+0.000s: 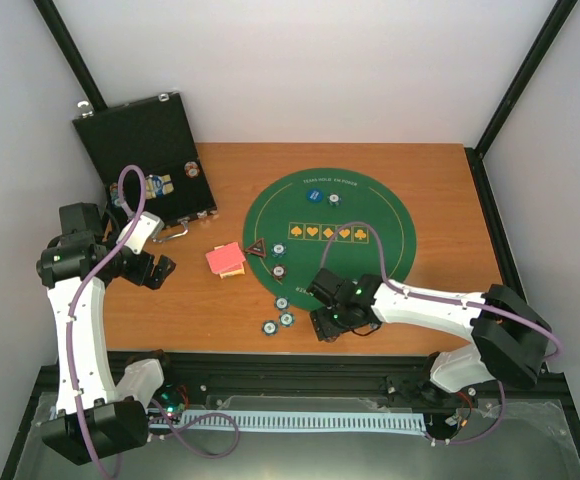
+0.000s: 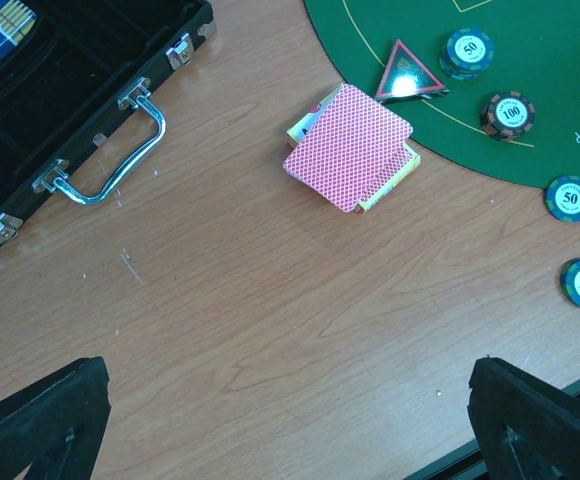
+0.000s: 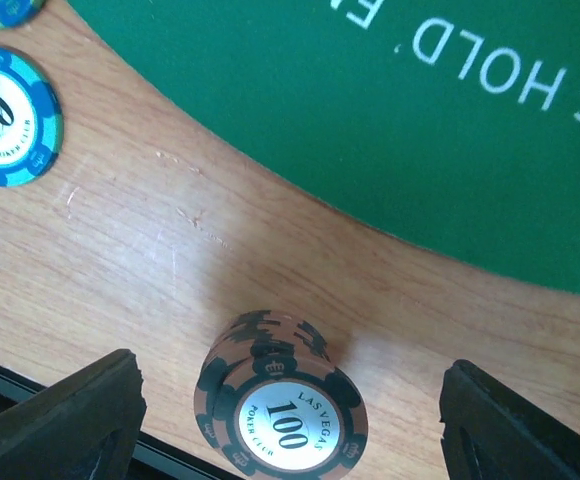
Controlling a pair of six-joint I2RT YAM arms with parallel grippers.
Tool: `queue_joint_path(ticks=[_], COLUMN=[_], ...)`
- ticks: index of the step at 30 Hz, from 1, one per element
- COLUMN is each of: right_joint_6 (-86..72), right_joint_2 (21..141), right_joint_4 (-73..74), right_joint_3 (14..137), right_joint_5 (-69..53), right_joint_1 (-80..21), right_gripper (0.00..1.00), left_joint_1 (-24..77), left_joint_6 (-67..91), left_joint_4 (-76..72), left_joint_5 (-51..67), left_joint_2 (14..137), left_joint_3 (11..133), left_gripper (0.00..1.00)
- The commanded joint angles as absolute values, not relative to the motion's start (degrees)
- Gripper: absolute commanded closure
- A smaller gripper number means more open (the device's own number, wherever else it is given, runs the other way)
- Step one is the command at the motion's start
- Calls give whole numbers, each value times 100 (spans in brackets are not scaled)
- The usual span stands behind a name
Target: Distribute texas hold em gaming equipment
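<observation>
A stack of brown 100 poker chips (image 3: 282, 405) stands on the wood between the spread fingers of my right gripper (image 3: 290, 425), which is open and does not touch it. That gripper (image 1: 330, 325) hangs at the near edge of the green mat (image 1: 390, 215). Red-backed cards (image 2: 350, 147) lie left of the mat, beside the black red-edged triangle marker (image 2: 407, 72). Blue 50 chips (image 2: 569, 197) and a brown 100 chip (image 2: 510, 114) lie around the mat's left edge. A blue button (image 1: 313, 195) sits on the mat. My left gripper (image 2: 290, 430) is open and empty over bare wood.
The black hinged case (image 1: 145, 150) stands open at the far left, its metal handle (image 2: 110, 150) pointing at the table. More chips (image 1: 190, 170) sit inside it. The table's near edge and a black rail (image 1: 300, 365) run just in front of the chip stack.
</observation>
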State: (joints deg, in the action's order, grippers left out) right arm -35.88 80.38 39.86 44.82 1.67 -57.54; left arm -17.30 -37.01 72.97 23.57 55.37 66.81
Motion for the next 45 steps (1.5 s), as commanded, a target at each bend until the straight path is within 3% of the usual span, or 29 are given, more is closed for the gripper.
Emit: queue_joint_path(ticks=[1, 25, 36, 45], right_joint_6=[-3687, -3822, -3809, -3608], right_joint_2=[8085, 8284, 8177, 8106], right_joint_4=[3842, 3772, 4006, 4545], right_joint_3=[4395, 4311, 4519, 5256], right_joint_5=[108, 286, 400, 582], right_joint_1=[-5801, -6021, -6022, -5977], right_gripper=[20, 51, 75, 79], left_joint_1=[-1740, -1741, -1740, -1740], left_joint_6=[-3832, -3814, -3788, -3801], left_joint_4=[7322, 7252, 7242, 7242], left_joint_5=[2392, 2337, 2359, 2330], left_joint_2=[5507, 5487, 5485, 5491], left_joint_3=[6774, 6766, 6794, 6810], left_gripper=[0, 0, 0, 0])
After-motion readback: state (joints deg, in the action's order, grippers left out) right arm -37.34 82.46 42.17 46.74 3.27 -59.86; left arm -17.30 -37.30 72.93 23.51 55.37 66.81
